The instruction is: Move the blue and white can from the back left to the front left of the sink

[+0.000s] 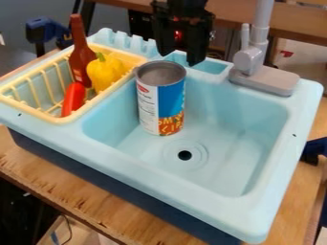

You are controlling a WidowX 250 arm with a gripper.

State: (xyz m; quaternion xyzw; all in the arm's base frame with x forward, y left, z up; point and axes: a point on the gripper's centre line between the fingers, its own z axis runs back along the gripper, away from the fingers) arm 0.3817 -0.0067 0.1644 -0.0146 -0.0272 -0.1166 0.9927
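While the tool (179, 58), a black two-finger gripper, hangs open over the rear edge of the light-blue toy sink (258, 217), the labelled food can (161, 98) stands upright and ungripped on the basin floor, toward its rear left corner as viewed. Judged from this arrangement, a grasp is yet to be made: the spread fingers lie above and behind the can's grey top, without evident contact. The drain (184, 155) lies nearer the front of the basin, just beside the can's base. Along the sink's left side sits a yellow drying rack (38, 111), holding a brown-red bottle (78, 48) that rises well above its rim, a yellow pepper (105, 72) and an elongated orange-red piece (73, 98). At the rear edge, to the right of the tool, the grey faucet (258, 38) forms the principal obstacle to sideways travel; on the opposite side, the upright bottle would limit a low path, and the basin walls restrict access around the can's lower part. The sink rests on a wooden bench (57, 184), with a blue clamp (314, 149) near the bench's right edge.
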